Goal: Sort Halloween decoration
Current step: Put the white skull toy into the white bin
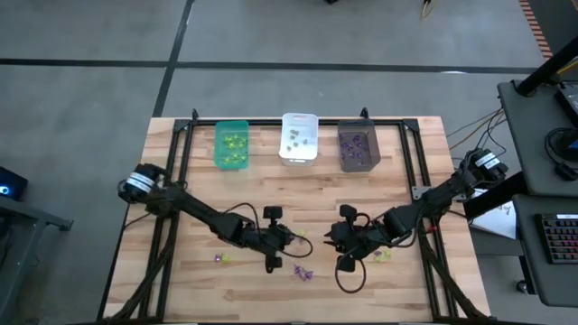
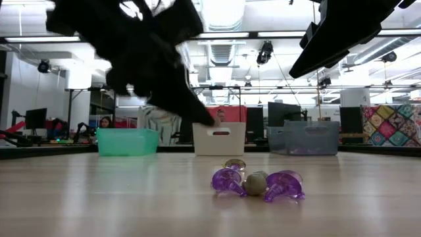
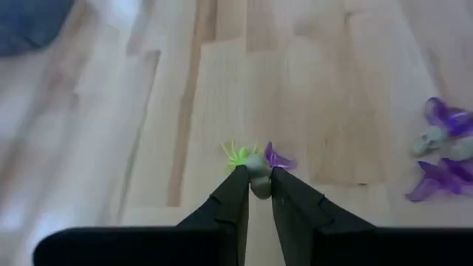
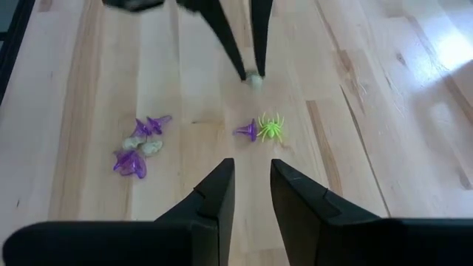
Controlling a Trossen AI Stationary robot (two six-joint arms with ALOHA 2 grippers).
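Left wrist view shows the left claw (image 3: 259, 185) closed on one small greyish trinket (image 3: 258, 167), held between its two fingertips above the table (image 3: 318, 66). Just under it on the wood lie a yellow-green spider (image 3: 238, 154) and a purple trinket (image 3: 278, 158), close together. A little to the side is a small cluster of purple and greyish pieces (image 3: 443, 148), touching each other.

In the high view more pieces are seen loose: a small pair (image 1: 219, 259) near the left arm and one yellow-green piece (image 1: 383, 256) beside the right claw (image 4: 251, 193). The right claw hovers low over the table with its fingers apart, and it holds nothing.

At the far edge stand three bins. The green bin (image 1: 231, 130) already has yellow-green pieces inside, the white bin (image 1: 299, 122) has a few greyish ones, and the dark grey bin (image 1: 358, 131) has purple ones.

I judge the sorting is partly done, maybe a bit more than half. The held greyish piece probably belongs in the white bin, and the loose pieces on the table remain to sort.
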